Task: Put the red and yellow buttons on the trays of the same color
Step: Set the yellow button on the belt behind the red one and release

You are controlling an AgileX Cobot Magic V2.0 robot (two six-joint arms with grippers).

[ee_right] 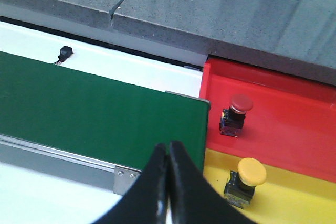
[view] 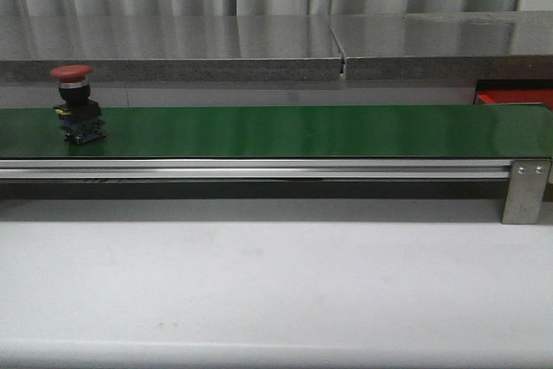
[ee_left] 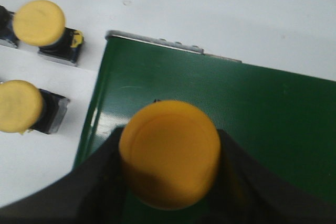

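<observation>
Plainly, the left gripper (ee_left: 168, 182) is clamped on a yellow button (ee_left: 169, 153) above the green belt (ee_left: 262, 124), while the right gripper (ee_right: 169, 182), fingers together, hovers beside the red tray (ee_right: 294, 114) and yellow tray (ee_right: 294, 203).

Our left hand (ee_left: 170, 182) grips a yellow button (ee_left: 169, 153) between its black fingers (ee_left: 97, 182). Our right hand (ee_right: 168, 182) hangs with fingertips pressed together, holding nothing.
</observation>
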